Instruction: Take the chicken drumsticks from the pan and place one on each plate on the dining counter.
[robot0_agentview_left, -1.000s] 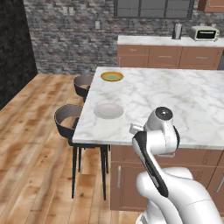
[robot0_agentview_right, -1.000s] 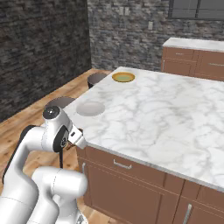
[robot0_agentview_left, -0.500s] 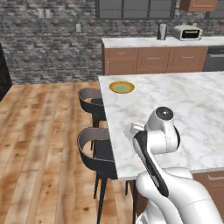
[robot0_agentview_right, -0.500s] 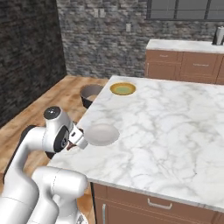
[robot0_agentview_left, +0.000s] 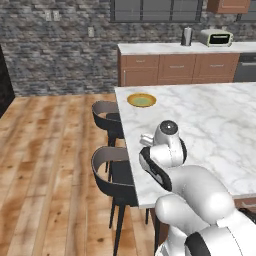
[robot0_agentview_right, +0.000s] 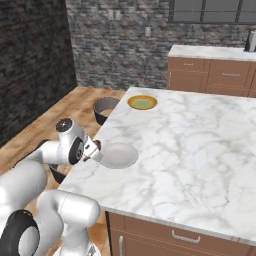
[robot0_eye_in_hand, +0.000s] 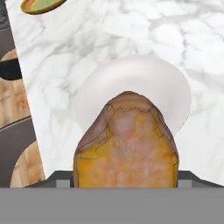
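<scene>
My gripper (robot0_agentview_right: 96, 149) is shut on a golden-brown chicken drumstick (robot0_eye_in_hand: 127, 144), which looms large at the bottom of the hand view and hides the fingertips. It hangs at the near left edge of the dining counter (robot0_agentview_right: 190, 150), just beside and slightly above the pale plate (robot0_agentview_right: 119, 155). That plate (robot0_eye_in_hand: 131, 78) lies straight ahead of the drumstick and has nothing on it. The yellow-olive plate (robot0_agentview_right: 142, 103) sits farther along the same edge, also bare (robot0_agentview_left: 142, 100). The pan and the other drumstick are out of view.
Two dark bar stools (robot0_agentview_left: 111, 165) (robot0_agentview_left: 107, 112) stand against the counter's left side over the wood floor. A toaster (robot0_agentview_left: 216, 37) and a metal canister (robot0_agentview_left: 186, 36) sit on the back worktop by the stone wall.
The whole scene has shifted as the base drove up to the counter. The pale plate is now directly in front of the gripper. The arm's pose has changed, but its hold on the drumstick is unchanged.
</scene>
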